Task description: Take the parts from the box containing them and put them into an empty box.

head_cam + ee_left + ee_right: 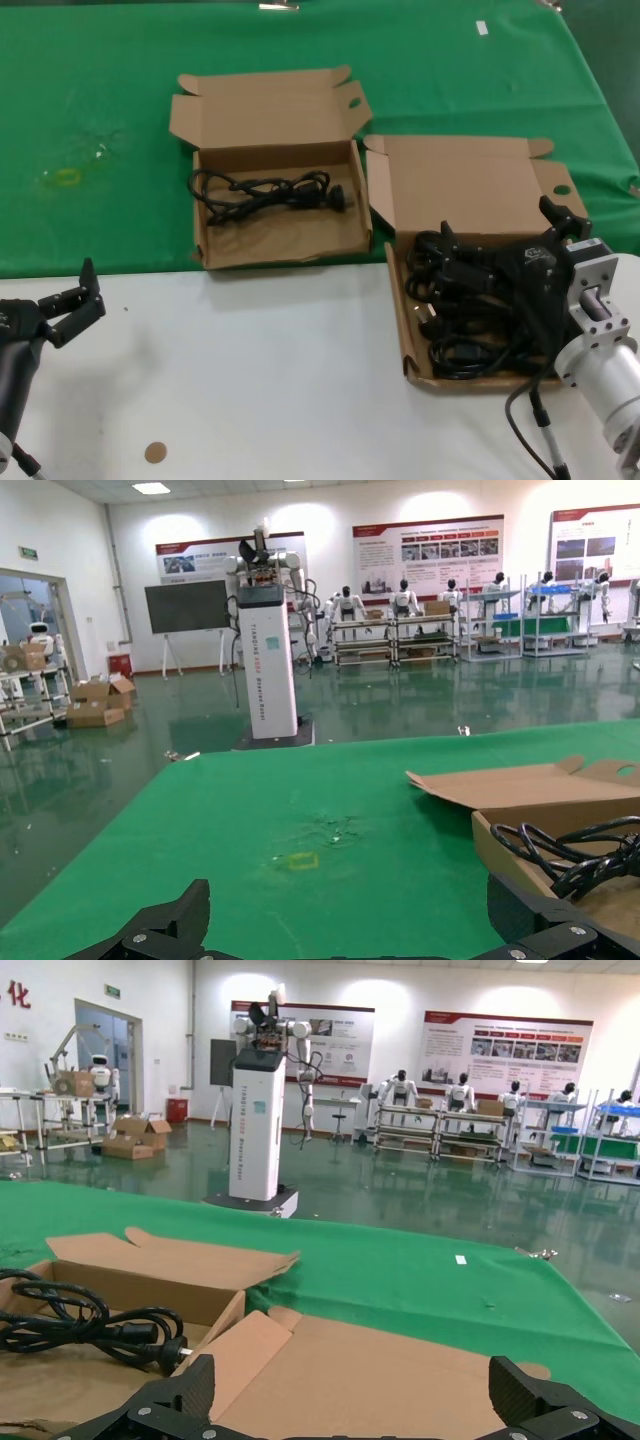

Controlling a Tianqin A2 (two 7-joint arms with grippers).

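Observation:
The box containing the parts (400, 315) stands at the right with its lid (380, 1385) open; a pile of black coiled cables (462, 312) fills it. My right gripper (500, 228) hangs open over the back of that pile, with only the bare lid showing between its fingers in the right wrist view (350, 1375). The other box (290, 257) sits left of it on the green cloth, lid open, with one black cable (270, 190) lying in it (90, 1325). My left gripper (65, 285) is parked open at the lower left (348, 905).
A green cloth (100, 120) covers the far half of the table and carries a faint yellow mark (66, 177). The near half is white (250, 370), with a small brown disc (155, 452) by the front edge. The two boxes nearly touch.

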